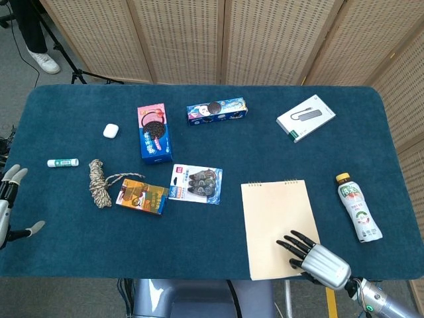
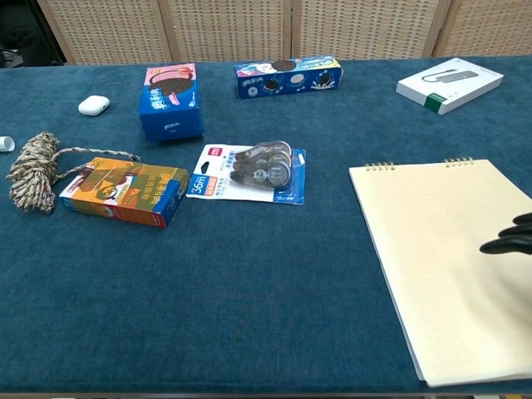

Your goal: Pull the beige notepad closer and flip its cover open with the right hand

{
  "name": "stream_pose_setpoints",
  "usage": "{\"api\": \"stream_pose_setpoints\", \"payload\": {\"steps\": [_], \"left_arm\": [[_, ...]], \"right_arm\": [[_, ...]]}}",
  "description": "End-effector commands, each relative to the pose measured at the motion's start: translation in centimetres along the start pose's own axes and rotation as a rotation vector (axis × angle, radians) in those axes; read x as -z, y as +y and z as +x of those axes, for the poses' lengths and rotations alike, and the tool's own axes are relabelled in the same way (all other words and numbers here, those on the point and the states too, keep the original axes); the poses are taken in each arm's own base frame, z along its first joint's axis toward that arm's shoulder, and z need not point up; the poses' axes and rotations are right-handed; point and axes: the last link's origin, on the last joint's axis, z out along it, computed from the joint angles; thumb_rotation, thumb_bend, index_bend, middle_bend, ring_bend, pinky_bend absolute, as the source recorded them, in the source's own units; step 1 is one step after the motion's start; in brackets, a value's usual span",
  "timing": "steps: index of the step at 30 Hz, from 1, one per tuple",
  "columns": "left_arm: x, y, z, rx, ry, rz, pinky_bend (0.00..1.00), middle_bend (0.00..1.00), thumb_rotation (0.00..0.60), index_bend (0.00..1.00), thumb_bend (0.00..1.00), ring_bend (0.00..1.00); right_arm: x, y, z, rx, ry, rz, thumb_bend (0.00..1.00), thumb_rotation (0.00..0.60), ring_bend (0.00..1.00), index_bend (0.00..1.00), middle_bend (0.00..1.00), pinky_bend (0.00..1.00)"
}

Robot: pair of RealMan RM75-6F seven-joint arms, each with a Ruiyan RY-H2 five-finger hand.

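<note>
Blue felt covers the desk (image 1: 59, 245), which fills most of the head view. Every place below is given relative to the beige notepad (image 1: 278, 225), which lies flat with its cover closed at the near edge of the desk, right of centre, its spiral binding on the far side.

On the near right corner of the notepad is the right robot hand (image 1: 311, 255), dark fingers (image 1: 291, 243) gripping the pad and pulling it closer. In the chest view only its fingertips (image 2: 509, 241) show, at the notepad's right edge.

Far to the notepad's left, at the desk's edge, sits the left robot hand (image 1: 10, 205), fingers apart and holding nothing.

A white boxed item (image 1: 305, 117) lies beyond the notepad, well apart. A drink bottle (image 1: 357, 207) lies just to the notepad's right. A blue cookie box (image 1: 155, 132) stands beyond and to the left, with a long blue cookie pack (image 1: 216, 110) further back. A correction tape pack (image 1: 195, 183) lies near the notepad's left, then an orange carton (image 1: 142, 197), a coil of rope (image 1: 99, 182), a small tube (image 1: 62, 162) and a white earbud case (image 1: 110, 130).
</note>
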Motion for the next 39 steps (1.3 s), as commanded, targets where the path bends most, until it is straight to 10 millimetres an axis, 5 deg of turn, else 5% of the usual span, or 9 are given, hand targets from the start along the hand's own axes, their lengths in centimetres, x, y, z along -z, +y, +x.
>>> {"api": "stream_pose_setpoints", "payload": {"steps": [1, 16, 31, 37, 39], "left_arm": [[0.0, 0.0, 0.0, 0.002, 0.001, 0.001, 0.00, 0.00, 0.600, 0.00, 0.00, 0.00], [0.0, 0.0, 0.0, 0.001, 0.000, 0.002, 0.00, 0.00, 0.600, 0.00, 0.00, 0.00], [0.0, -0.2, 0.3, 0.014, 0.001, 0.003, 0.00, 0.00, 0.600, 0.00, 0.00, 0.00], [0.0, -0.4, 0.4, 0.021, 0.001, 0.004, 0.00, 0.00, 0.600, 0.00, 0.00, 0.00], [0.0, -0.4, 0.5, 0.023, 0.000, 0.003, 0.00, 0.00, 0.600, 0.00, 0.00, 0.00]], "right_arm": [[0.4, -0.8, -0.3, -0.015, -0.004, 0.029, 0.67, 0.600, 0.00, 0.66, 0.07, 0.00], [0.2, -3.6, -0.1, -0.029, 0.015, 0.140, 0.67, 0.600, 0.00, 0.67, 0.08, 0.00], [-3.0, -1.2, 3.6, -0.069, 0.146, 0.023, 0.67, 0.600, 0.00, 0.67, 0.08, 0.00], [-5.8, 1.0, 6.7, -0.118, 0.226, -0.075, 0.67, 0.600, 0.00, 0.67, 0.09, 0.00], [-8.2, 3.2, 8.5, -0.154, 0.266, -0.168, 0.67, 0.600, 0.00, 0.67, 0.09, 0.00]]}}
